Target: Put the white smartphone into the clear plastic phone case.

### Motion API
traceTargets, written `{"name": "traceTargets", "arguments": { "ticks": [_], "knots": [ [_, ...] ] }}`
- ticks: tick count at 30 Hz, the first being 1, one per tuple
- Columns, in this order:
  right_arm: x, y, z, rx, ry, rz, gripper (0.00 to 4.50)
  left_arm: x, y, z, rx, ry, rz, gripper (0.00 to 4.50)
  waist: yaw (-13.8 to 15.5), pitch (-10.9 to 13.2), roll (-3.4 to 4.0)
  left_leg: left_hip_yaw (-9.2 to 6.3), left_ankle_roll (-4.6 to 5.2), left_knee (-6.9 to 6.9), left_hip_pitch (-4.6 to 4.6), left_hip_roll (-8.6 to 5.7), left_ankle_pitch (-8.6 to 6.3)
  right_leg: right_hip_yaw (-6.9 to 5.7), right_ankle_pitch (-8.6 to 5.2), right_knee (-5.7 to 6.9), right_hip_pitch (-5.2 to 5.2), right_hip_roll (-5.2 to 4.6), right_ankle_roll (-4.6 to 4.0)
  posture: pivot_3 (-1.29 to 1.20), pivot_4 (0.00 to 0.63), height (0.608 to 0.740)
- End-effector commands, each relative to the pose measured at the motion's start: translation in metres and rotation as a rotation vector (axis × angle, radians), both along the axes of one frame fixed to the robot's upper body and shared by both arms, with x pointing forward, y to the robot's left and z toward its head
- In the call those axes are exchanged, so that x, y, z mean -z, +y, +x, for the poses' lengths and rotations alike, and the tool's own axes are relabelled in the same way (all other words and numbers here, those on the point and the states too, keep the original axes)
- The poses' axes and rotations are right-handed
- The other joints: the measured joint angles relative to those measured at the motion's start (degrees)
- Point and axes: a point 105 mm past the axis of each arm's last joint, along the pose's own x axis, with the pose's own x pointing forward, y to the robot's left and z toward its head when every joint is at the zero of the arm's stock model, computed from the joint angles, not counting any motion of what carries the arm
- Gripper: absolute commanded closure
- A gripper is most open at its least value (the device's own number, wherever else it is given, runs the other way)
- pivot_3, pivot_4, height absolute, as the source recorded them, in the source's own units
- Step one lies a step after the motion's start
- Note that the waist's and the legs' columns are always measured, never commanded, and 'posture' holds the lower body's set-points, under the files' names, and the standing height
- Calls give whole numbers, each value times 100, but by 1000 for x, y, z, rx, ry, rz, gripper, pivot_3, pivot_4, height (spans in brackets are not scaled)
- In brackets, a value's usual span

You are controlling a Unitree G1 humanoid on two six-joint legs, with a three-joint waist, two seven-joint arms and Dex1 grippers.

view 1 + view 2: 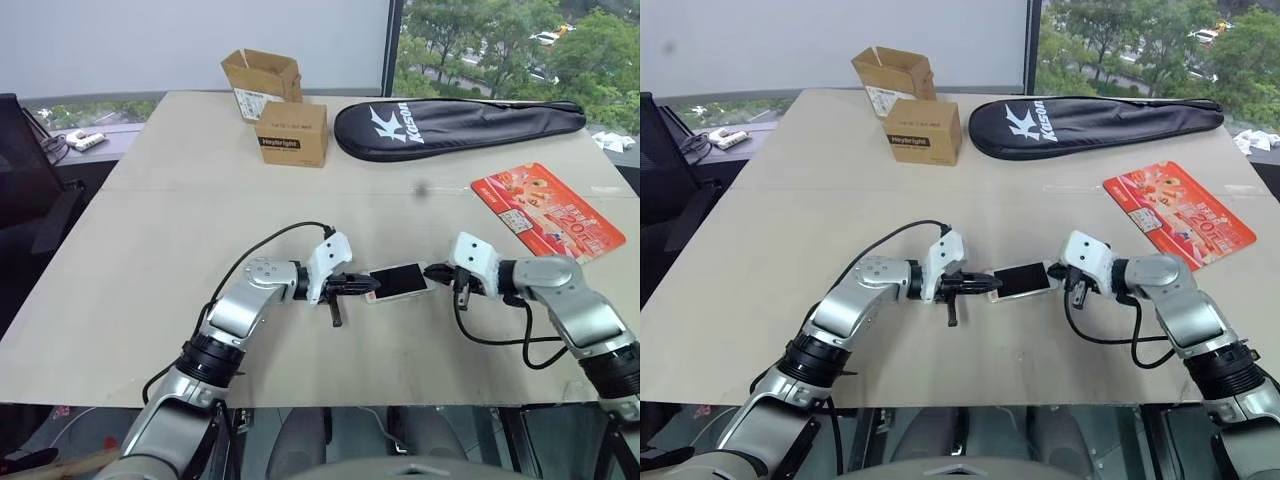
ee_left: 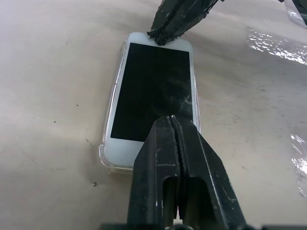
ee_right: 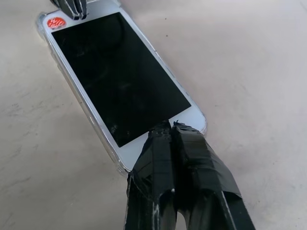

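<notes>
Left eye view: white smartphone (image 1: 399,281) screen-up, long axis between closed left tool (image 1: 372,285) and closed right tool (image 1: 432,270).

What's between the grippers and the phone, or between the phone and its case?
Nothing visible. The phone already lies inside the clear case, whose rim shows around its edges. The left gripper and right gripper, both shut, press their tips on opposite ends of the phone, on the bare table.
</notes>
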Motion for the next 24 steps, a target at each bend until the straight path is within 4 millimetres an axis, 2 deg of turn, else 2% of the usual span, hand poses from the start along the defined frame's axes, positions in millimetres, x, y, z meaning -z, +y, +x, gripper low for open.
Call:
{"name": "traceTargets", "arguments": {
  "ticks": [1, 8, 14, 18, 22, 24],
  "knots": [
    [56, -13, -24, 35, 273, -135, 4455, -5, -1, 1, 6, -19, -9, 4500, 0, -7, -3, 0, 0, 0, 0, 0, 0, 0, 1, 0, 0, 0, -2, 0, 150, 740],
    [53, -18, -15, 156, 367, -102, 4455, -4, -1, 1, 2, -17, -11, 4500, 18, -44, -23, -2, 0, 0, 0, 0, 0, -1, 5, -1, 2, -3, -11, 0, 150, 740],
    [45, -11, -5, 294, 451, 3, 4455, -3, -2, 1, -3, -14, -17, 4500, 1, -49, -25, -4, 0, -1, -1, 0, 0, -3, 6, -2, 1, -5, -13, 0, 150, 740],
    [47, -12, -8, 278, 455, -39, 4455, -3, -3, 0, -6, -14, -21, 4500, -6, -50, -22, -2, 0, -1, 2, 1, 0, -2, 5, -2, 0, -5, -10, 0, 150, 740],
    [40, -8, -8, 151, 338, -37, 4455, -3, -3, 0, -8, -14, -24, 4500, 2, -50, -22, -3, 0, -2, 0, 1, 0, -4, -4, -4, 0, -5, 4, 0, 150, 740],
    [39, -12, -10, 105, 306, -47, 4455, -3, -3, 0, -9, -13, -25, 4500, 6, -47, -18, -3, 0, -2, -3, 0, -1, -4, -5, -7, 0, -7, 6, 0, 150, 740]
  ]
}}
